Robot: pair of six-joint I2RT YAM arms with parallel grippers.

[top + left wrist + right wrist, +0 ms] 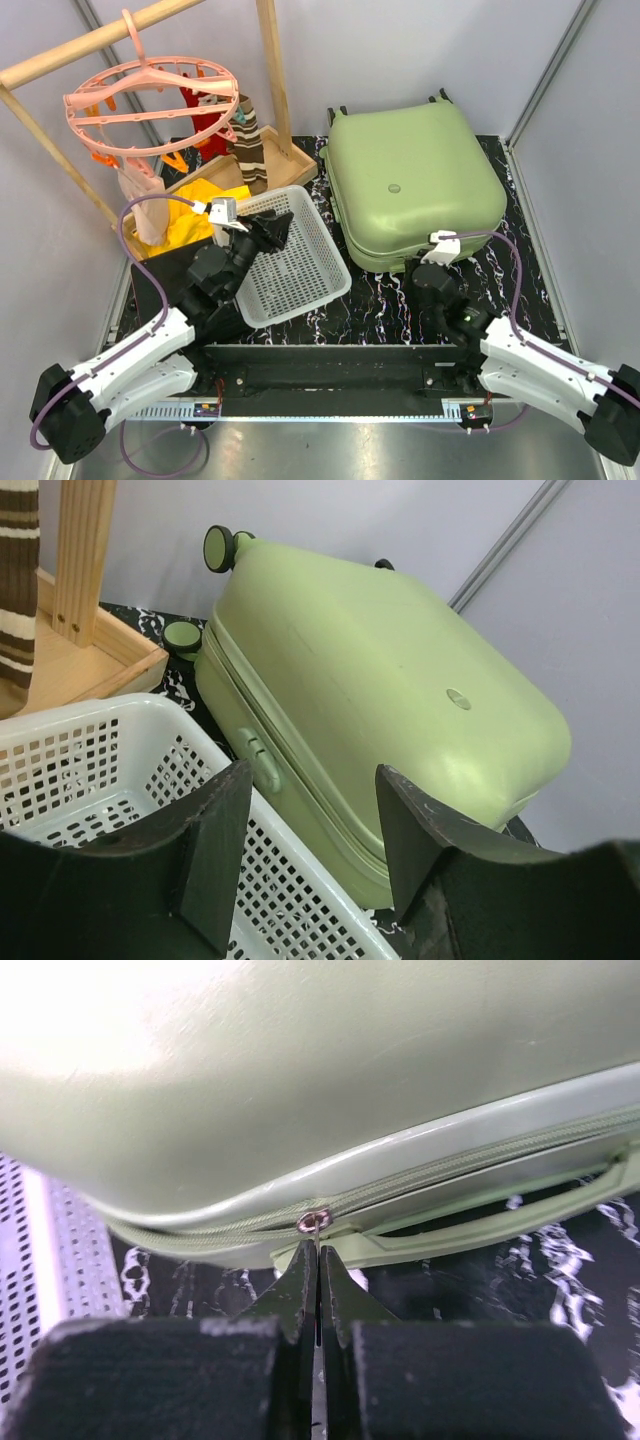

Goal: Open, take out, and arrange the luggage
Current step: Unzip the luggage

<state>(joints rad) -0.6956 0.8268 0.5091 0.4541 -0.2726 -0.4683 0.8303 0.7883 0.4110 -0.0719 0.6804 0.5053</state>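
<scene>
The light-green luggage [415, 180] lies flat and closed at the back right of the dark mat. In the left wrist view the luggage [380, 680] shows its side latch and two wheels. My right gripper [424, 264] is at its near edge. The right wrist view shows that gripper [319, 1250] shut on the thin metal zipper pull [314, 1223] of the luggage [300, 1080], just above its green handle [500, 1225]. My left gripper [280, 226] hovers open over the white basket [333, 258]. Nothing lies between the left gripper's [313, 775] fingers.
The white perforated basket [90, 720] sits just left of the luggage, almost touching it. Behind it stand a wooden rack [268, 70], a pink round hanger [150, 100], a striped sock [250, 140] and a yellow cloth [195, 215] in a wooden tray [110, 660]. Grey walls close in all round.
</scene>
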